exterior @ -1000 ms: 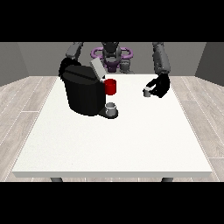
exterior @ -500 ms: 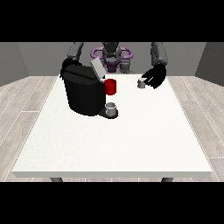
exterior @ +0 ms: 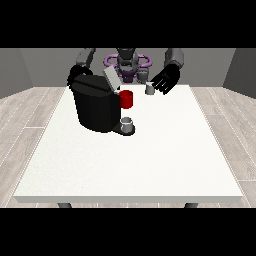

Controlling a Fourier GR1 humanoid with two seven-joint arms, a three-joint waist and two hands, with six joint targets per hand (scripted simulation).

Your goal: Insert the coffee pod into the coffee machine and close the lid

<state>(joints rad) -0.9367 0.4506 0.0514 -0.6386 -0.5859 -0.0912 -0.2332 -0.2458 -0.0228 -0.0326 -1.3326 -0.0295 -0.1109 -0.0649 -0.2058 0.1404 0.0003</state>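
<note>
At the far edge of the white table (exterior: 130, 165), toward twelve o'clock, the hand at the view's right (exterior: 166, 80) is raised with a small grey coffee pod (exterior: 149, 89) at its fingertips; the pod shows just at the hand's eight o'clock side, seemingly clear of the tabletop, though whether the fingers are clamped on it or only resting against it cannot be told from this view. The pod reads as a short cup standing roughly upright, its axis near vertical. The black coffee machine (exterior: 96, 106) stands well over at the pod's nine o'clock and a little nearer the camera, with its grey lid (exterior: 111, 79) tipped up and open at the top, a red part (exterior: 126, 99) on its front face, and a small grey cup (exterior: 127, 124) on the drip stand at its base. The coming move turns on that gap: the pod must travel toward nine o'clock from the fingers to reach the open mouth under the lid, keeping its axis upright. The hand at the view's left (exterior: 76, 73) sits behind the machine's top, nearer the lid, and looks better placed to close it; its fingers are hidden.
</note>
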